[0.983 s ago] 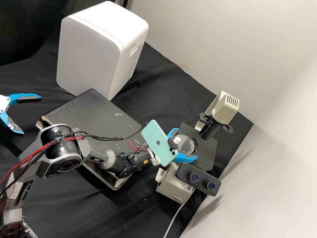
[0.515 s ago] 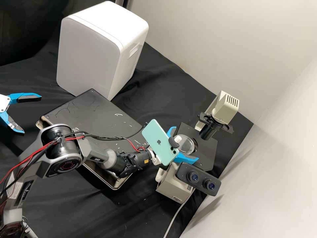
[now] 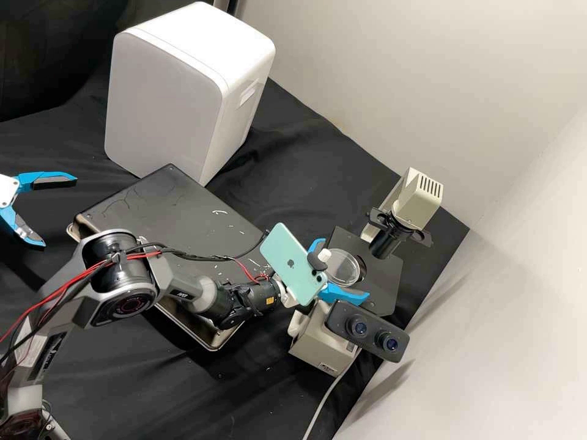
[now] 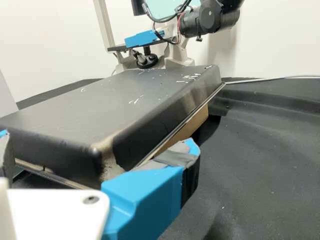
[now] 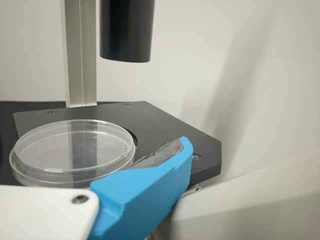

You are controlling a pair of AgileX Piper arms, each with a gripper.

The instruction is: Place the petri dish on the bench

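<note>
— On the microscope stage (image 3: 384,276), over its middle: petri dish (image 5: 72,150), right gripper (image 3: 340,274) open around it. Step?
— Release. Next, you draw the gripper back and leave the dish on the stage.

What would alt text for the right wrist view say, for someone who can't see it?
A clear petri dish sits over the black microscope stage, the end effector's blue finger against its rim. A dark lens tube hangs above, before a white wall.
</note>
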